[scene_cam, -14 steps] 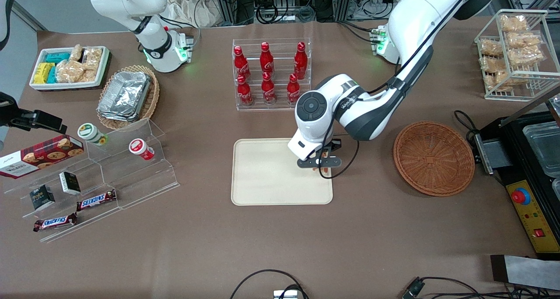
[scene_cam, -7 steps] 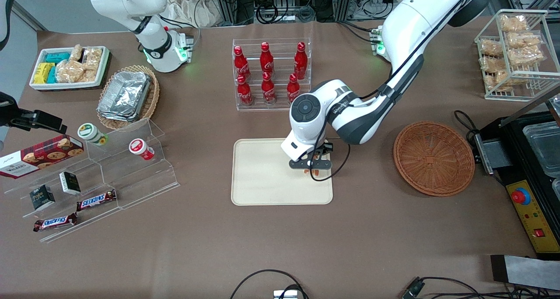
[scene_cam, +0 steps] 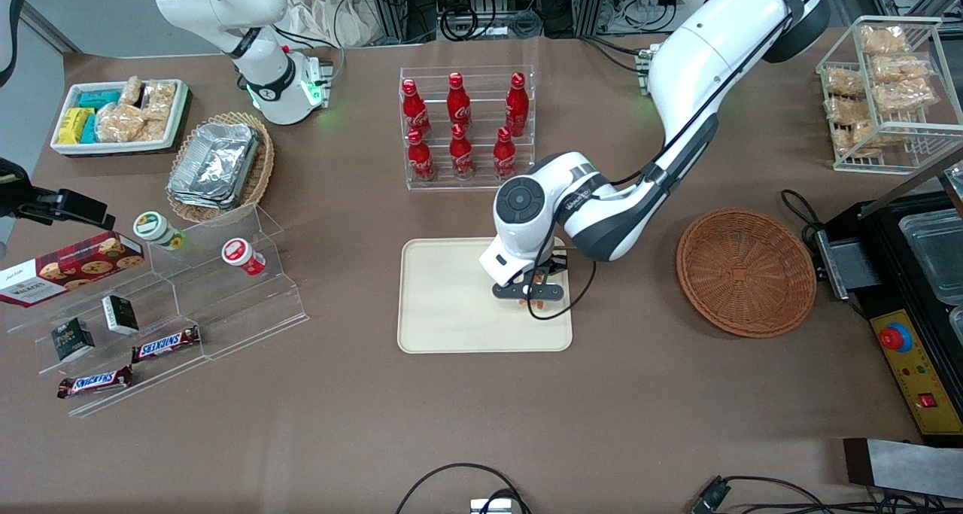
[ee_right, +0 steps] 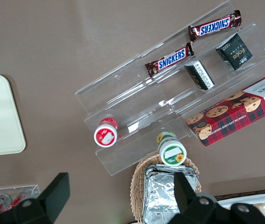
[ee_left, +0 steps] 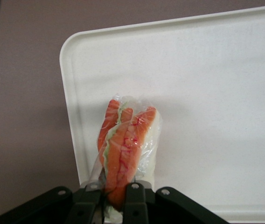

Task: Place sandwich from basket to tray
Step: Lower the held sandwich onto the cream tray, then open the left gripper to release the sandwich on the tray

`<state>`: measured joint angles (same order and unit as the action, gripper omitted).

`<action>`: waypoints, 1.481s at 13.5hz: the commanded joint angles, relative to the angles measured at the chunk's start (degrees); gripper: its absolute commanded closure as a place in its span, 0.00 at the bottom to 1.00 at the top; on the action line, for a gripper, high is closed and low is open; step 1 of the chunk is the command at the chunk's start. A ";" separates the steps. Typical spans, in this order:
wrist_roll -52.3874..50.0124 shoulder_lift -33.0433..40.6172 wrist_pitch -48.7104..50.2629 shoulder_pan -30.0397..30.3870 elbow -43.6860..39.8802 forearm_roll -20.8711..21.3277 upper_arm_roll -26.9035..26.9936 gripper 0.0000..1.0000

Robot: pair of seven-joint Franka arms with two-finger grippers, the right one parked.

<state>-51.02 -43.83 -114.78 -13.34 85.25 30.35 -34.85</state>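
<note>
The sandwich (ee_left: 127, 144), a clear-wrapped wedge with orange and green filling, is pinched between the fingers (ee_left: 134, 198) of my left gripper (ee_left: 116, 190), which is shut on it. The gripper (scene_cam: 529, 294) hangs over the cream tray (scene_cam: 451, 311), just inside the short rim that faces the basket. Only a bit of orange sandwich (scene_cam: 531, 304) shows under the hand in the front view. In the wrist view the wedge sits over the tray (ee_left: 207, 93) near its rounded corner. The round reddish-brown basket (scene_cam: 745, 273) holds nothing and lies toward the working arm's end.
A rack of red cola bottles (scene_cam: 463, 126) stands farther from the front camera than the tray. A stepped acrylic display (scene_cam: 188, 296) with snacks lies toward the parked arm's end. A black machine (scene_cam: 918, 288) and a wire snack rack (scene_cam: 888, 85) flank the basket.
My gripper has carried the sandwich from the tray's basket-side rim a little further in over the tray, toward the parked arm's end.
</note>
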 commanded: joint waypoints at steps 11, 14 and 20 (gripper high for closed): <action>-3.39 -4.50 0.26 -2.39 -3.94 4.01 0.48 0.76; -3.39 -5.04 0.35 -2.66 -4.65 4.02 0.48 0.48; -3.30 -4.16 1.14 -2.31 -4.83 4.10 0.48 0.40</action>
<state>-53.37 -47.66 -114.90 -14.89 82.24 33.30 -34.70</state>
